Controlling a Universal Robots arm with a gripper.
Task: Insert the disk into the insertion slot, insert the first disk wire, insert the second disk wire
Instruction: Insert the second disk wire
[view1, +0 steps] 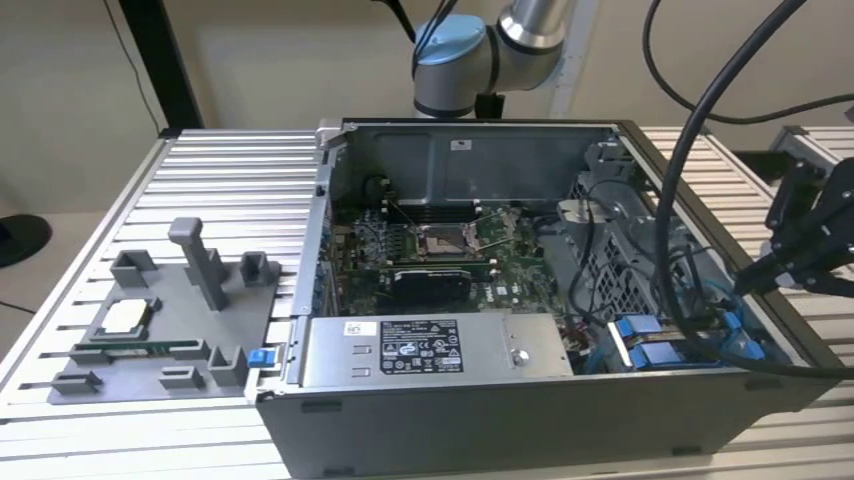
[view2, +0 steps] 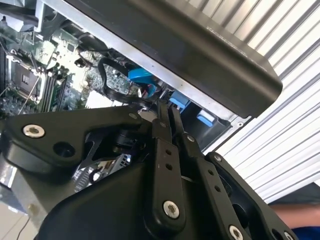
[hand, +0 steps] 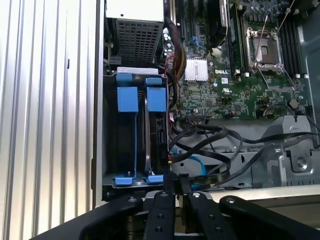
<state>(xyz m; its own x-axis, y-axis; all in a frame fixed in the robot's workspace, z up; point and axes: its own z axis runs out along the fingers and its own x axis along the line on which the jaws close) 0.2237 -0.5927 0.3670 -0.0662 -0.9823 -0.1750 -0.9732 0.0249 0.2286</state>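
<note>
The insertion slot (hand: 111, 131) is a metal bay at the open case's corner, holding two blue carriers (view1: 651, 343). The disk (hand: 160, 136) sits edge-up in the carrier nearer the motherboard, its black connector strip facing up. My gripper (hand: 176, 179) hangs just past the bay's end, fingers pressed close together. A black wire (hand: 218, 174) loops from the case floor straight to the fingertips and seems pinched there. In the second wrist view the gripper (view2: 167, 111) meets the same black wire (view2: 122, 98). A blue wire (hand: 196, 164) curls beside it. In the exterior view the gripper (view1: 747, 280) is above the case's right wall.
A grey power supply (view1: 407, 348) fills the case's near side. The motherboard (view1: 441, 250) lies in the middle. Loose black cables (view1: 627, 270) crowd the space by the bay. A grey fixture plate (view1: 147, 335) with parts rests on the ribbed table at the exterior view's left.
</note>
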